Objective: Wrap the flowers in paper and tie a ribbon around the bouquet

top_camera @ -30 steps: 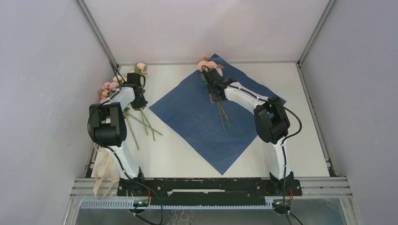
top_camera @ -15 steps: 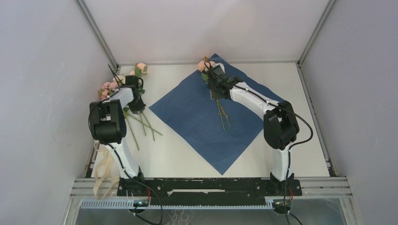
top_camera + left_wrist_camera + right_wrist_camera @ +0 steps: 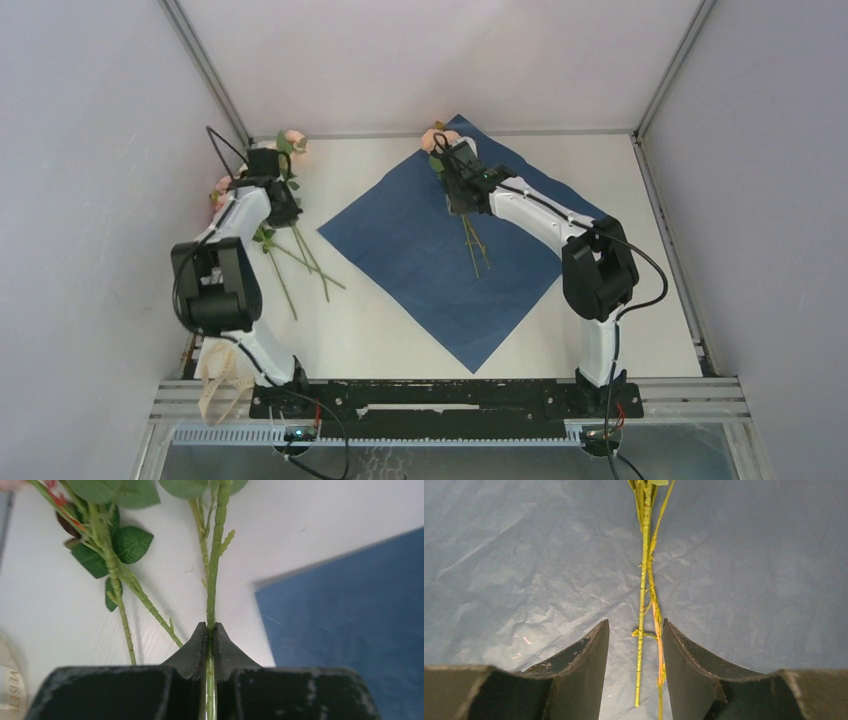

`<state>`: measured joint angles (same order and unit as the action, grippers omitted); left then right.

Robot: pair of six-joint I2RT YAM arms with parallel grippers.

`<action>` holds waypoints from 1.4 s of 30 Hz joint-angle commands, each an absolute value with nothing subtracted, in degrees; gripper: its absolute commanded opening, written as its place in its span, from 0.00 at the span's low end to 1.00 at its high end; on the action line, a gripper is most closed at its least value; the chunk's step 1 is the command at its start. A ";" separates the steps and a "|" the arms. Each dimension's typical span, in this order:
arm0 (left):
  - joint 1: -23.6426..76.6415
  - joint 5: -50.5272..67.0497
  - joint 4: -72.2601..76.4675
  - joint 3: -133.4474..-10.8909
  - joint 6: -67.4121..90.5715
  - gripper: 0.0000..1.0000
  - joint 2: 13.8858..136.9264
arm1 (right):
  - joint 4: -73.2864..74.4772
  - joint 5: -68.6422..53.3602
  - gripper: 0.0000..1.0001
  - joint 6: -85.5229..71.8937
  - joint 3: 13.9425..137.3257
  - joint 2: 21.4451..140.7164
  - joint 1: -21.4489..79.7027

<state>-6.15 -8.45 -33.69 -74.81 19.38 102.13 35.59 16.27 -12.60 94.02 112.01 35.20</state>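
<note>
Our white bench (image 3: 380, 330), grey walls (image 3: 90, 200): left hand (image 3: 210, 630) pinches a flower stem (image 3: 214, 570) beside the paper (image 3: 400, 240), right hand (image 3: 634, 630) half-open over it.

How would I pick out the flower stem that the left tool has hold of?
Find the large dark blue paper sheet lying like a diamond on the white table. On bare table just past its left corner lies a loose bunch of thin green rose stems with leaves. Yours is the straight stem clamped in the shut left tool; its neighbours lie free beside it.
</note>
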 commanded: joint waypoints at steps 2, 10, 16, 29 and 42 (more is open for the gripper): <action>-6.63 -2.10 -32.72 -75.88 16.44 0.03 89.91 | 32.41 10.99 0.52 -11.98 93.82 105.60 36.17; 0.26 30.18 -33.91 -77.18 13.72 0.03 82.19 | -10.96 -29.80 0.96 -39.21 75.62 95.91 31.18; 9.05 33.72 -33.15 -75.32 14.04 0.03 80.13 | -35.92 -30.51 1.00 -61.62 75.25 103.95 33.76; 21.02 34.93 -32.71 -71.39 10.20 0.06 80.74 | -34.30 -32.08 0.22 -66.71 78.80 113.51 33.36; 4.87 19.52 -35.51 -73.21 13.81 0.71 79.74 | 14.40 -16.16 0.00 -21.47 87.40 103.49 24.43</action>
